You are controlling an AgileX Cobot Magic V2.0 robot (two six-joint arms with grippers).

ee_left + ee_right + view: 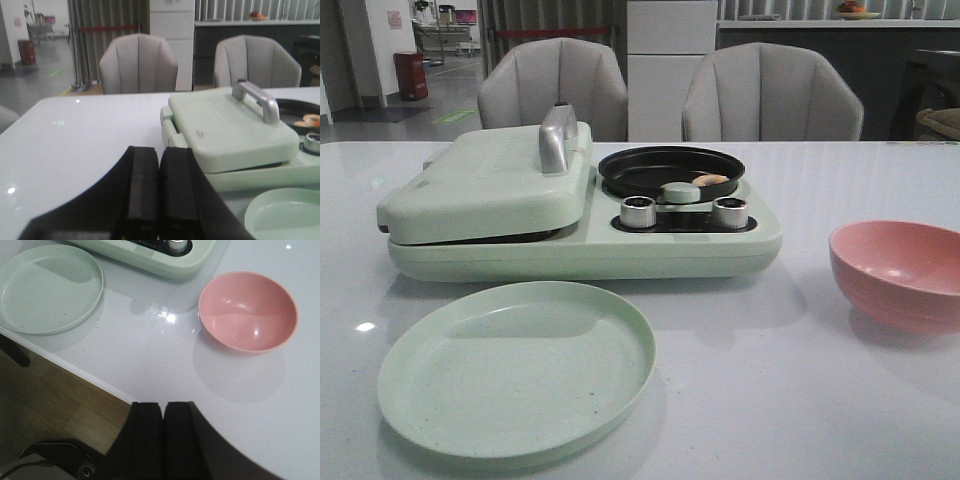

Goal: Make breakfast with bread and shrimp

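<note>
A pale orange shrimp (709,180) lies in the black pan (671,168) on the right half of the green breakfast maker (580,240); the left wrist view catches the shrimp (308,121) too. The maker's lid (490,180) with its silver handle (558,138) is down, and the bread is out of view. My left gripper (159,151) is shut and empty, hovering left of the maker. My right gripper (164,406) is shut and empty over the table's near edge, short of the pink bowl (247,311). Neither gripper shows in the front view.
An empty green plate (516,368) lies in front of the maker. The empty pink bowl (898,272) stands to the right. Two silver knobs (638,211) sit on the maker's front. Two grey chairs (770,95) stand behind the table.
</note>
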